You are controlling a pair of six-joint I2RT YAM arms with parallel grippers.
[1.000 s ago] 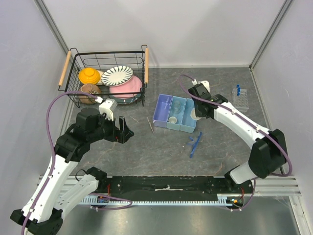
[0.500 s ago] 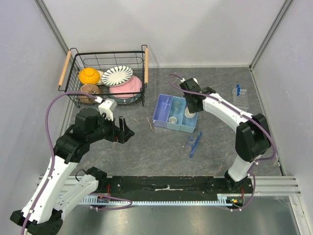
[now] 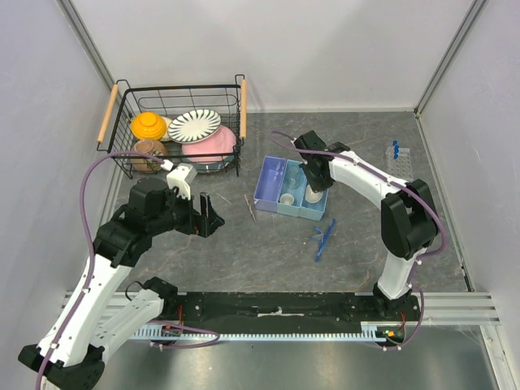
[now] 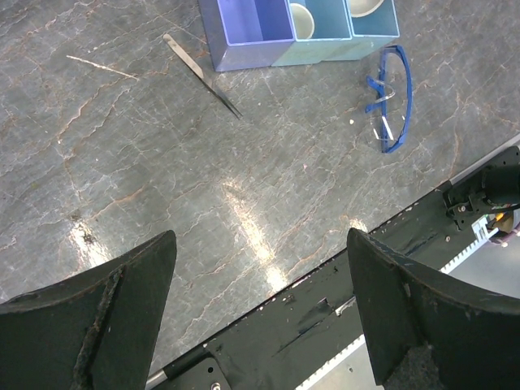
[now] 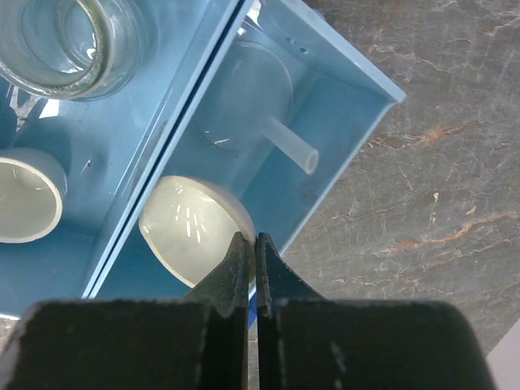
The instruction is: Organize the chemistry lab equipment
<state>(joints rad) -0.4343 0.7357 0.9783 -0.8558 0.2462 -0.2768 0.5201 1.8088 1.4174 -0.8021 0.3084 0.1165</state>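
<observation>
My right gripper (image 5: 254, 241) is shut on the rim of the white dome-shaped dish (image 5: 188, 237), which hangs in the right compartment of the blue organizer (image 5: 357, 77) beside a clear funnel (image 5: 248, 97). From above, that gripper (image 3: 315, 187) and the dish (image 3: 313, 196) are over the organizer's right end (image 3: 268, 166). A tiny white cup (image 3: 287, 198) sits in the middle compartment. The thin metal tweezers lie left of the organizer. Blue safety glasses (image 3: 323, 238) lie in front of it. My left gripper (image 4: 260, 237) hovers open over bare table.
A black wire basket (image 3: 122, 110) of crockery stands at the back left. The clear tube rack (image 3: 401, 167) with blue-capped tubes (image 3: 396, 148) stands at the right. A glass jar (image 5: 61, 36) sits in the organizer's middle compartment. Grey walls close in on three sides.
My right gripper has carried the white dish leftward, from beside the organizer's right end to inside its right compartment. The left arm has hardly moved.
</observation>
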